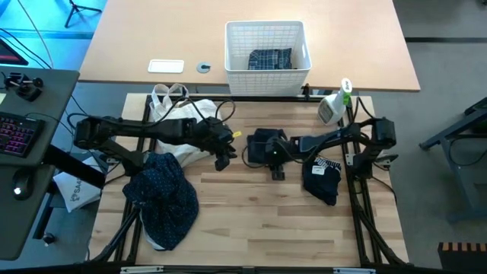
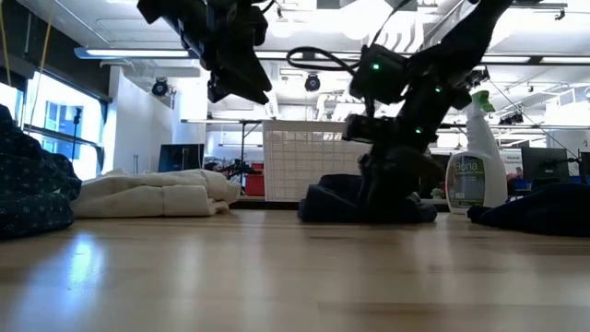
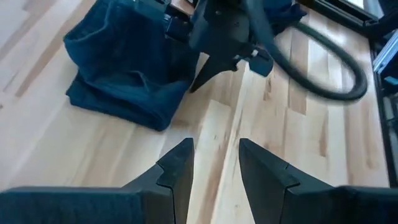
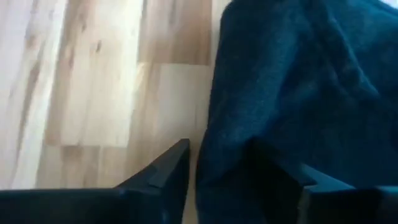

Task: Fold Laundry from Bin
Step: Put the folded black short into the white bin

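A folded plain dark navy piece point(image 1: 261, 141) lies flat at mid table. My right gripper point(image 4: 214, 168) comes down on its near edge, open, with one finger over bare wood and the other by the cloth. My left gripper point(image 3: 216, 162) hangs open and empty above the wood, just left of that piece. A navy dotted shirt point(image 1: 163, 194) lies crumpled at the near left. Another dark garment point(image 1: 323, 180) lies at the right. The white bin point(image 1: 268, 72) stands on the far table, with a plaid shirt point(image 1: 271, 58) inside. My right gripper slants down from the table's right onto the folded piece's near edge point(image 4: 211, 143). The edge reaches in between the two fingers, and the cloth lies flat on the wood. I cannot tell whether the fingers touch it.
A cream cloth bag point(image 1: 176, 113) lies at the far left, behind my left arm. A spray bottle point(image 1: 335, 103) stands at the far right corner. Bare wood stretches along the near middle of the table point(image 1: 251, 221).
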